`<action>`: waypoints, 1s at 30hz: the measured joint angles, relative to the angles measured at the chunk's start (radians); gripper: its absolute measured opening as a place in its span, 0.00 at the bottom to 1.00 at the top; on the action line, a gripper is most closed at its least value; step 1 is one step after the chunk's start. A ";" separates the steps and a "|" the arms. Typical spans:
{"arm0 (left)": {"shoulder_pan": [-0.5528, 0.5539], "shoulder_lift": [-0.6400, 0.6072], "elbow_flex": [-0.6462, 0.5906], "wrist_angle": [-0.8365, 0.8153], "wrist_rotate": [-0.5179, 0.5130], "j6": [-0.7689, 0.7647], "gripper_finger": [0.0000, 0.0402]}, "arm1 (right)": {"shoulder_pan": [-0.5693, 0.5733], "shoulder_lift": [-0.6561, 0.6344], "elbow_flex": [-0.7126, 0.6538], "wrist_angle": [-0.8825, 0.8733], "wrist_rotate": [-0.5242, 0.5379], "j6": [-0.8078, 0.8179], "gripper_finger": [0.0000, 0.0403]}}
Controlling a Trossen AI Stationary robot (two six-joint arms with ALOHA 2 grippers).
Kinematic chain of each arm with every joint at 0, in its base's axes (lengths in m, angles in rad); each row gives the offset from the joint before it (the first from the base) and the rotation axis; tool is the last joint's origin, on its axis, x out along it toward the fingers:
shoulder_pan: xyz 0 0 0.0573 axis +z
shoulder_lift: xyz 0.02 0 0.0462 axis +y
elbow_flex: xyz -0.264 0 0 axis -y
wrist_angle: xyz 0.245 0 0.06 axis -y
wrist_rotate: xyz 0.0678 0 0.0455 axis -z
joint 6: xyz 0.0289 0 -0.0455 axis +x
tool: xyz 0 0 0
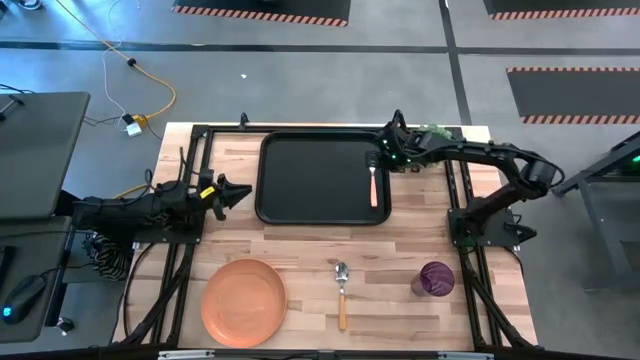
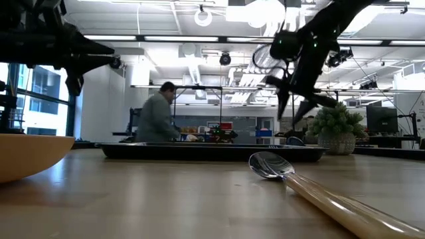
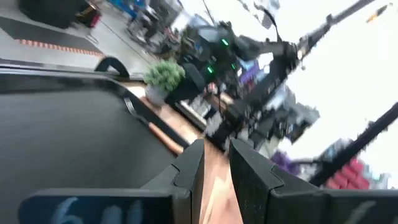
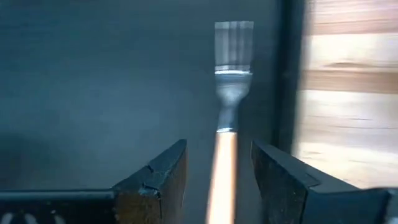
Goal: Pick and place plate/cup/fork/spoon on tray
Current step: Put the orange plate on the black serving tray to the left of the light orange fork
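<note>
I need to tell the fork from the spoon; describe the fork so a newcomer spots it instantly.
Find the black tray at the table's far middle. The fork lies inside along the tray's right rim, below the right pincer. It has tines, unlike the oval-bowled spoon lying on bare wood.

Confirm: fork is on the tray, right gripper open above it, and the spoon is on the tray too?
Not quite: the spoon is not on the tray; the high view shows it on the bare table between the plate and the cup. The rest holds: the fork lies on the tray and the right gripper is open over it.
</note>
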 joint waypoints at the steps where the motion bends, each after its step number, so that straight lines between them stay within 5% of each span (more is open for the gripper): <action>1: 0.000 0.000 0.000 0.015 -0.012 -0.013 0.16 | 0.009 -0.014 0.000 0.014 -0.005 0.004 0.42; 13: 0.000 0.000 0.000 0.095 -0.022 -0.051 0.16 | 0.177 -0.158 0.000 0.299 0.038 0.032 0.41; 30: 0.000 0.021 0.181 0.013 0.201 0.173 0.20 | 0.484 -0.171 0.000 0.479 0.226 0.113 0.41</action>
